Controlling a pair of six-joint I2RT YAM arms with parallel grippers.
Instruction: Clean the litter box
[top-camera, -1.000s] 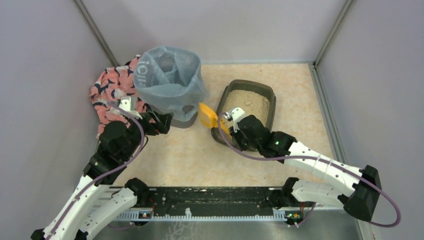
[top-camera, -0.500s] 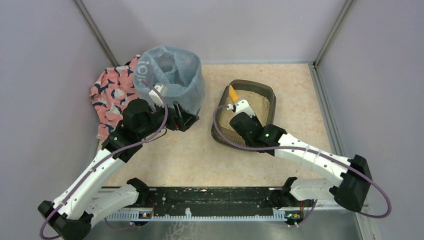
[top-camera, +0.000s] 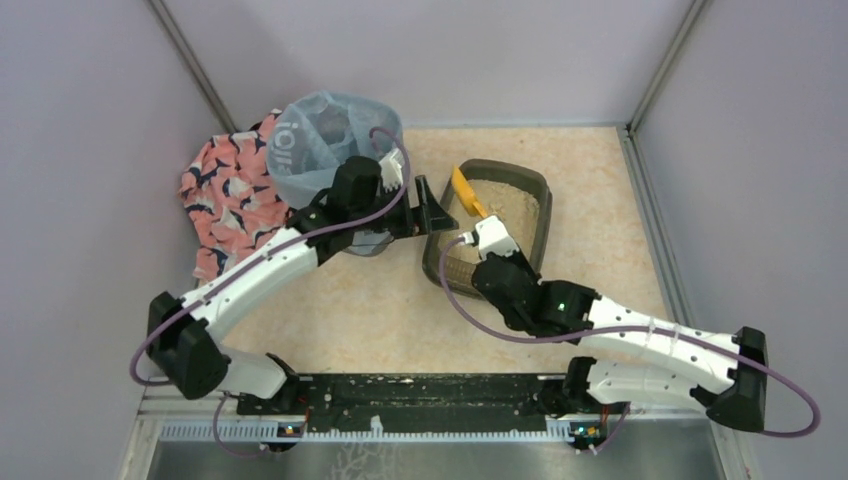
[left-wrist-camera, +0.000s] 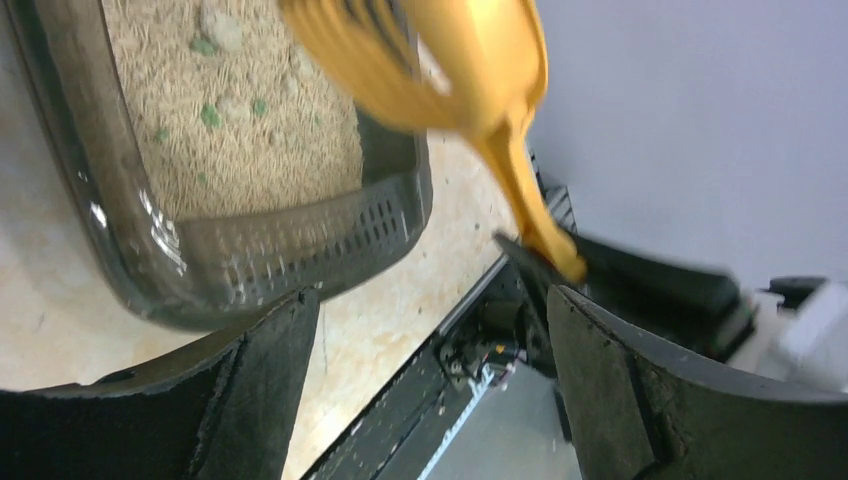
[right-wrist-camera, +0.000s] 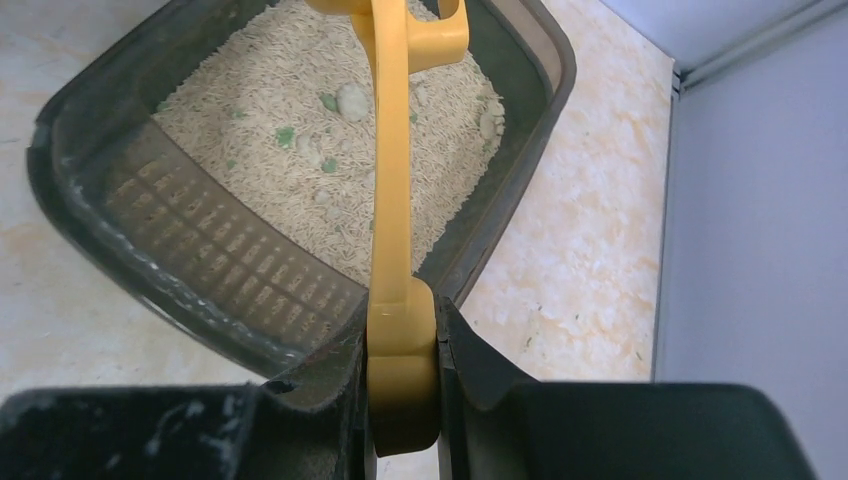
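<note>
The litter box is a dark shallow tray of beige litter right of centre. Pale clumps and green bits lie in the litter. My right gripper is shut on the handle of a yellow scoop, whose head hangs over the box's left side. In the right wrist view the scoop's handle runs from my right gripper out over the litter. My left gripper stands open beside the box's left rim, nothing between its fingers. Its wrist view shows the litter box and the blurred scoop beyond the left gripper.
A tall bin lined with a light blue bag stands left of the litter box, the left arm reaching across in front of it. A pink patterned cloth lies by the left wall. Grey walls close three sides; a black rail runs along the near edge.
The left arm swung right from beside the cloth, past the bin, to the litter box's left rim. The right gripper carried the scoop from outside that rim to over the litter.
</note>
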